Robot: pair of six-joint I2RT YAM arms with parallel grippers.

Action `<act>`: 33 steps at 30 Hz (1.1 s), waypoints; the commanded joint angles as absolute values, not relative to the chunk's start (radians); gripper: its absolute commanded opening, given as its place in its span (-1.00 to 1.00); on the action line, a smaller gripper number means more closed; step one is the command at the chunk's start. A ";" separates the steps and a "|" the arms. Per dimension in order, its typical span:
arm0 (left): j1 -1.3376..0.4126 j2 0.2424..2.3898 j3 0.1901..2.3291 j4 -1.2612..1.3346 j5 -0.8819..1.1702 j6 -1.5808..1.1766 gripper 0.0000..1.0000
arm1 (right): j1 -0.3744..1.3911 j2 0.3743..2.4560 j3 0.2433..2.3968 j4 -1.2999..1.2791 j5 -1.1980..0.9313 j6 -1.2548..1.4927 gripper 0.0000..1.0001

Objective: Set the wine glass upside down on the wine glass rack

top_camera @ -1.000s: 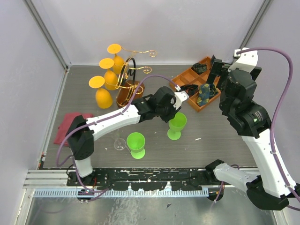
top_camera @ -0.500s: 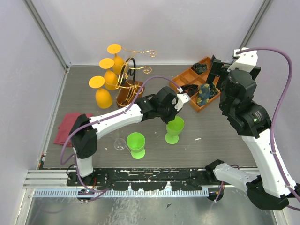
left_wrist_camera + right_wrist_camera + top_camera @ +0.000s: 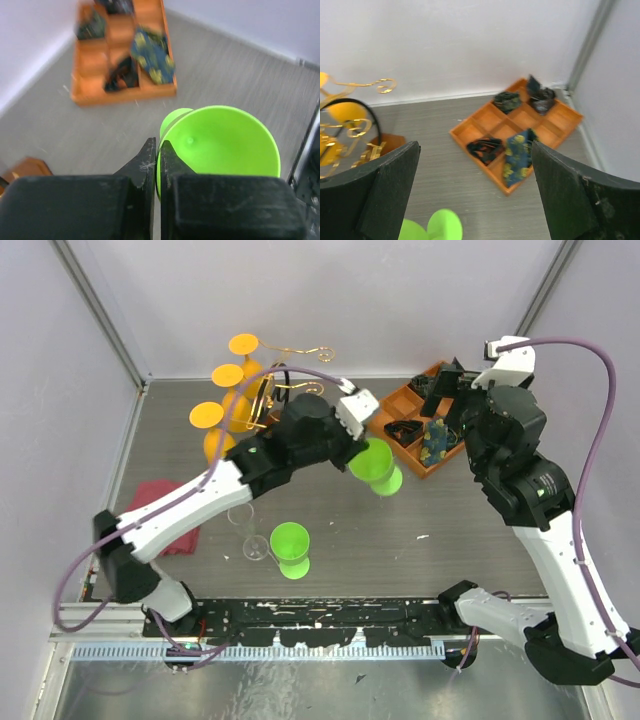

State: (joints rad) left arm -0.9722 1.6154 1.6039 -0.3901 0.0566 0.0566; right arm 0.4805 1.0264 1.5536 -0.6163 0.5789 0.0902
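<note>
My left gripper (image 3: 360, 447) (image 3: 157, 146) is shut on the rim of a bright green wine glass (image 3: 376, 469) (image 3: 220, 140), one finger inside the bowl and one outside. The glass hangs tilted above the table, just right of the wine glass rack (image 3: 300, 350) (image 3: 350, 125). The rack's gold wire arms and dark hoop show, and three orange glasses (image 3: 227, 376) hang on it upside down. My left arm covers its base. My right gripper (image 3: 447, 387) (image 3: 475, 148) stands open and empty above the orange tray. The green glass's foot (image 3: 442, 225) shows low in the right wrist view.
An orange compartment tray (image 3: 392, 406) (image 3: 80, 95) (image 3: 470, 127) with dark folded cloths sits at the back right. A second green glass (image 3: 290, 545) stands near the front beside a clear glass (image 3: 255, 546). A red cloth (image 3: 150, 502) lies at the left.
My left gripper closed on the green glass's rim, lifted it off the table and carried it back toward the rack. The right arm shifted slightly.
</note>
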 commanded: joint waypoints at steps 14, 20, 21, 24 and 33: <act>-0.971 1.122 0.992 0.776 -0.149 0.363 -1.00 | 0.477 0.992 1.450 -0.110 0.036 0.736 0.80; -0.974 1.202 0.890 1.101 -0.069 0.591 -1.00 | 0.477 1.031 1.405 -0.037 -0.076 0.916 0.80; -0.974 1.214 0.887 1.122 -0.066 0.631 -1.00 | 0.477 1.037 1.396 -0.025 -0.089 0.930 0.80; -0.973 1.241 0.883 1.209 -0.093 0.702 -1.00 | 0.477 1.053 1.385 -0.041 -0.103 0.948 0.80; -0.974 1.240 0.872 1.243 -0.098 0.792 -1.00 | 0.477 1.077 1.356 -0.028 -0.096 0.970 0.52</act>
